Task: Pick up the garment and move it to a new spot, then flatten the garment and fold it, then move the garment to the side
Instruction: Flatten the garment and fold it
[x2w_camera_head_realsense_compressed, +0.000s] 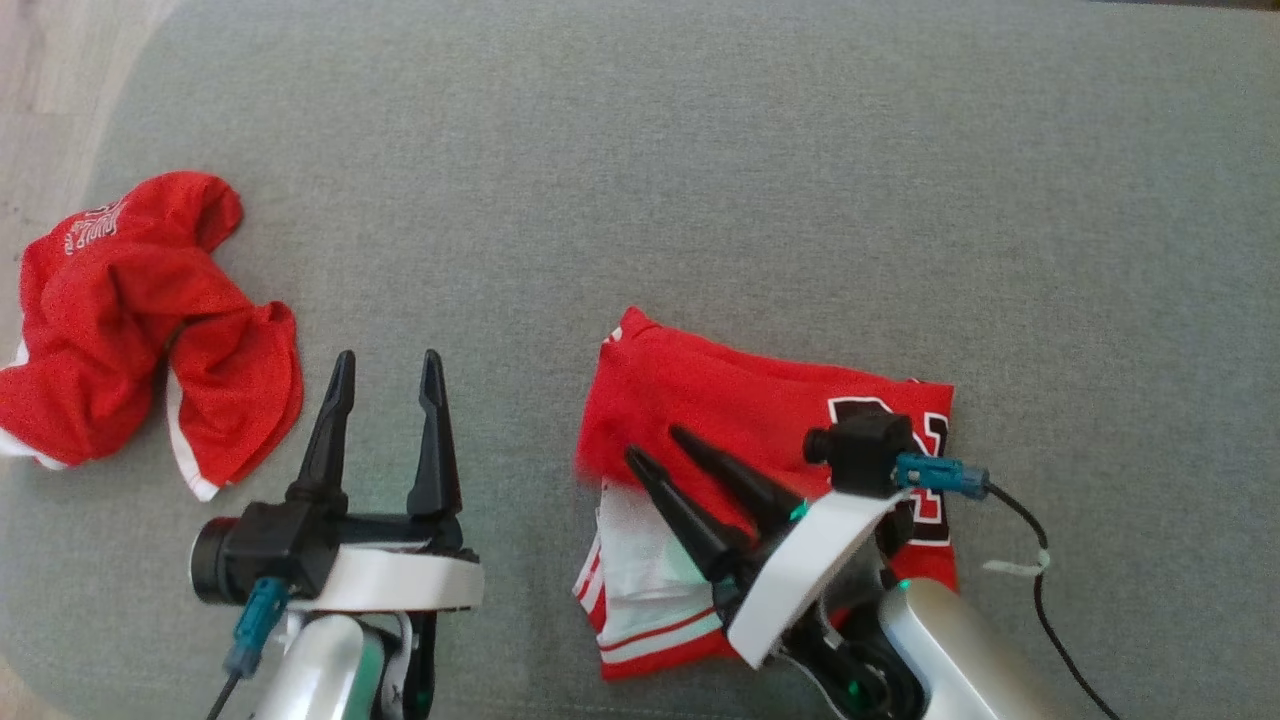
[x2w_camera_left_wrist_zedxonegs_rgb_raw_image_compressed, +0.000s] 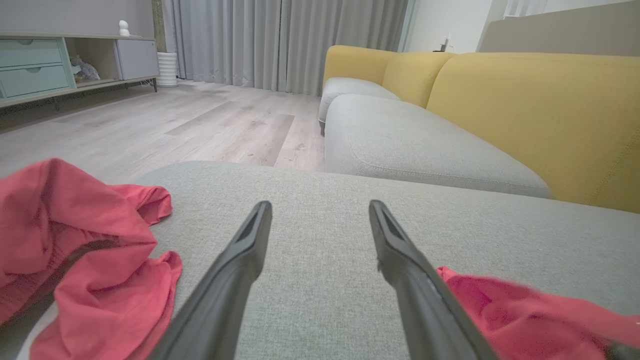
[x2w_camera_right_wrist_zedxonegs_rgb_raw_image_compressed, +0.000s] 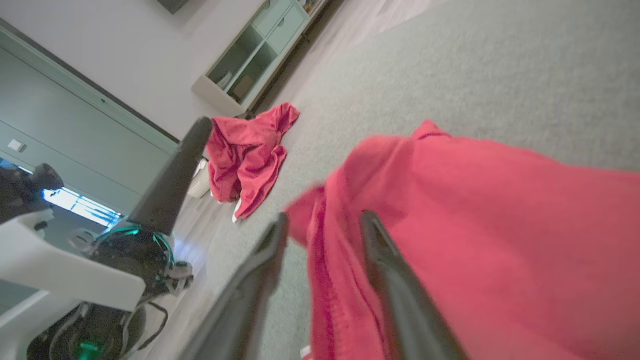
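The folded red jersey (x2w_camera_head_realsense_compressed: 740, 400) lies on the grey cushion (x2w_camera_head_realsense_compressed: 700, 150) directly beneath the right gripper (x2w_camera_head_realsense_compressed: 654, 441) — fingers parted astride its left edge — long axis crosswise, while the left gripper (x2w_camera_head_realsense_compressed: 388, 354), spread wide, stands off leftward.

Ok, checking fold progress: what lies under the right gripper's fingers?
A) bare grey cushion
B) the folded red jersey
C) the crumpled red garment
B: in the head view the right gripper points across the folded red jersey, with the crumpled red garment far off to the left.
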